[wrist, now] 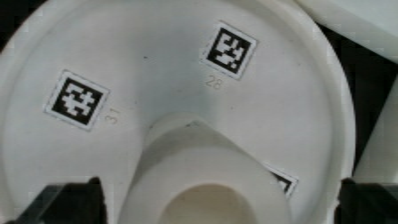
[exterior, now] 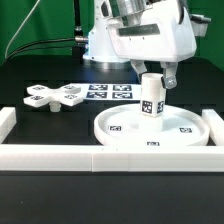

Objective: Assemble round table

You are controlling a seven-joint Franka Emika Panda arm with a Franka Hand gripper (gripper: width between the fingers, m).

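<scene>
The round disc top (exterior: pixel 186 126) lies flat on the table at the exterior view's right. The short cylinder leg (exterior: pixel 151 97) stands upright on the disc's middle. My gripper (exterior: pixel 152 78) hangs straight above and straddles the leg's upper end. In the wrist view the leg (wrist: pixel 210 170) sits between the dark fingertips (wrist: pixel 68 203). Bare disc (wrist: pixel 160 70) shows on both sides of the leg, so the jaws stand open around it. The cross-shaped base (exterior: pixel 55 96) lies loose at the exterior view's left.
The marker board (exterior: pixel 104 91) lies behind the disc. The white border rail (exterior: pixel 90 156) runs along the front, with a short arm (exterior: pixel 9 122) at the exterior view's left. The robot's base stands at the back.
</scene>
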